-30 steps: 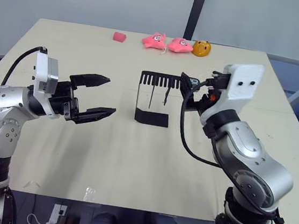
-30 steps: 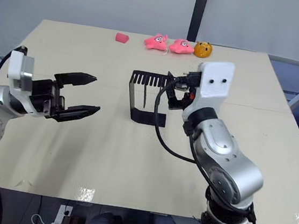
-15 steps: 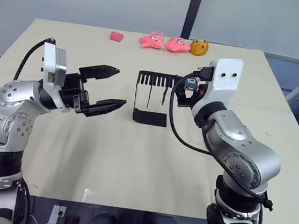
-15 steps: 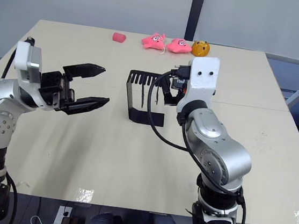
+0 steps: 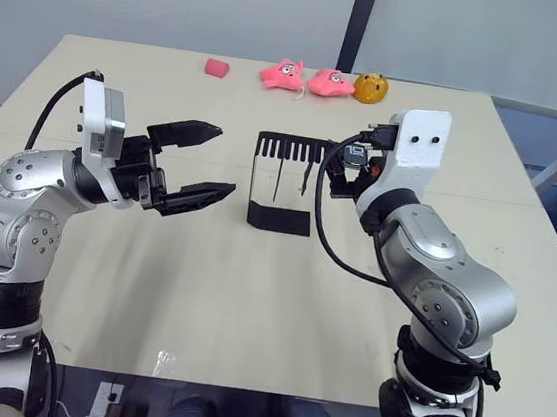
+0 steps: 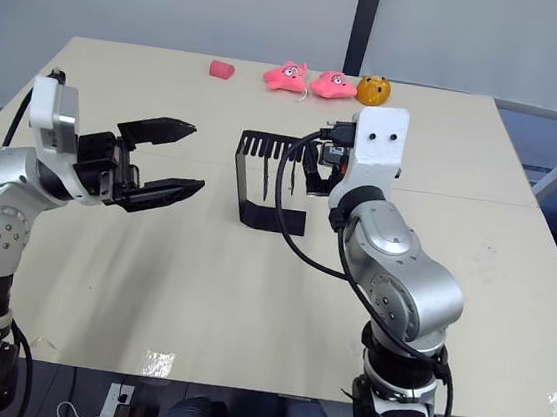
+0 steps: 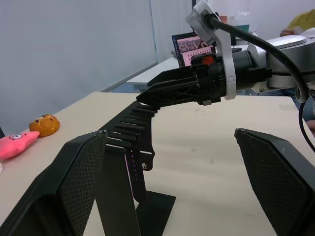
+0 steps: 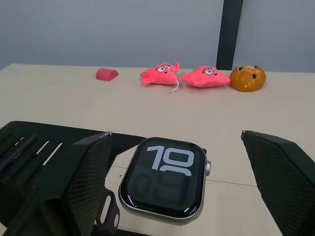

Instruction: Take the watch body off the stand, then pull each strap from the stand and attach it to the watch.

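Between the spread fingers of the right gripper (image 8: 177, 191) lies the small grey-rimmed smartwatch case with white digits (image 8: 165, 175), not yet clamped, resting on the slotted top plate of the thin black metal stand (image 5: 283, 184). Two narrow dark straps (image 5: 305, 178) hang beneath that plate. The left gripper (image 5: 198, 164) waits wide open, well apart from the stand. By my judgement nothing is removed; every step remains.
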